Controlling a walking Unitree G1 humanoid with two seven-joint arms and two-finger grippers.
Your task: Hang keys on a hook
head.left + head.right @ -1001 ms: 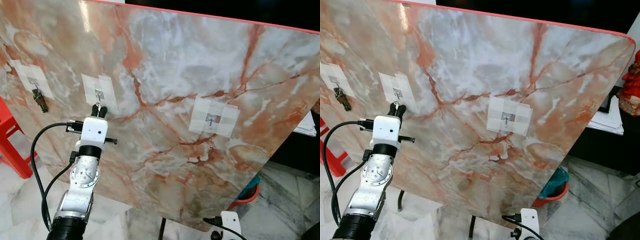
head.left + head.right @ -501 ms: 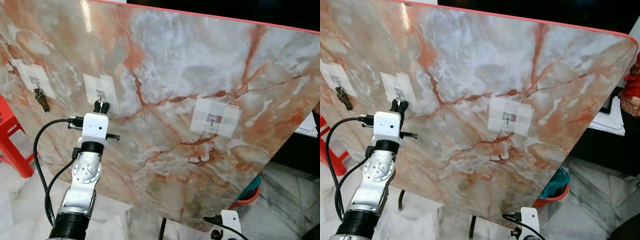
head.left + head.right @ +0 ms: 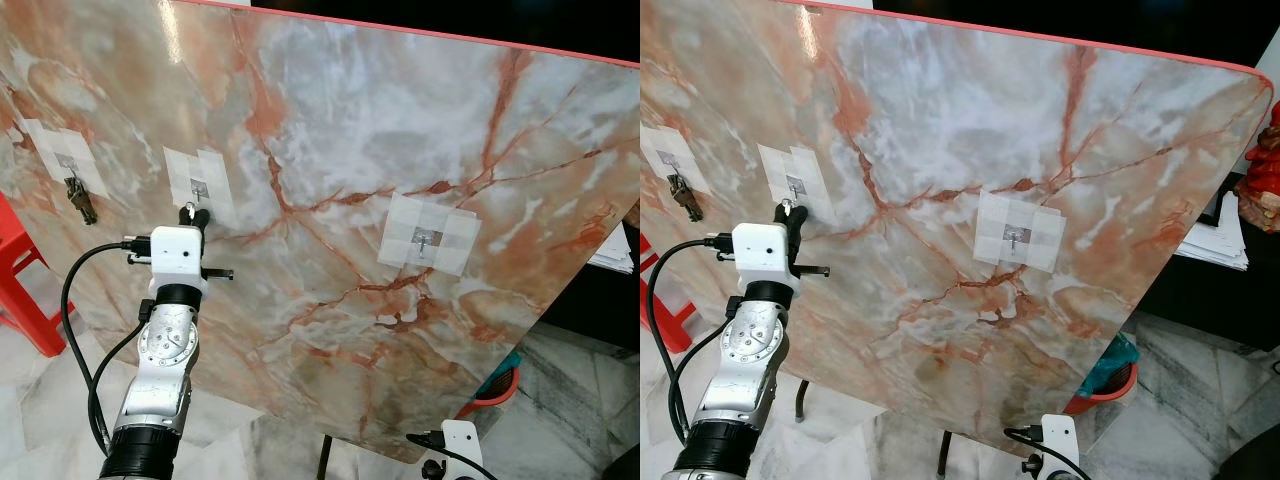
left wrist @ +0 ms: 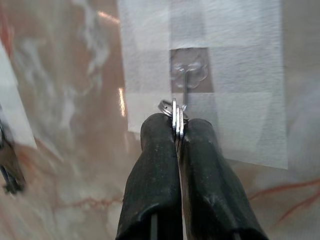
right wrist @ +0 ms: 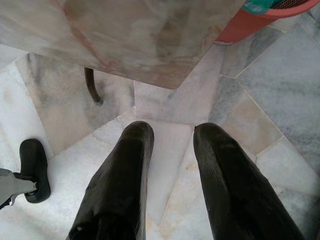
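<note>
While pinched tight, the left hand (image 4: 177,131) grips the keys (image 4: 175,116) — beneath the hook (image 4: 186,80).

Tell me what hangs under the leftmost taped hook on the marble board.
A dark bunch of keys hangs from the leftmost hook, resting against the marble board. They are too small to count.

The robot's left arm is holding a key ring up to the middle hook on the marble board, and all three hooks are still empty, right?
Not quite. The left gripper does hold the key ring at the middle hook on the marble board, but the leftmost hook already has keys hanging, as the left eye view shows. The right hook is bare.
</note>
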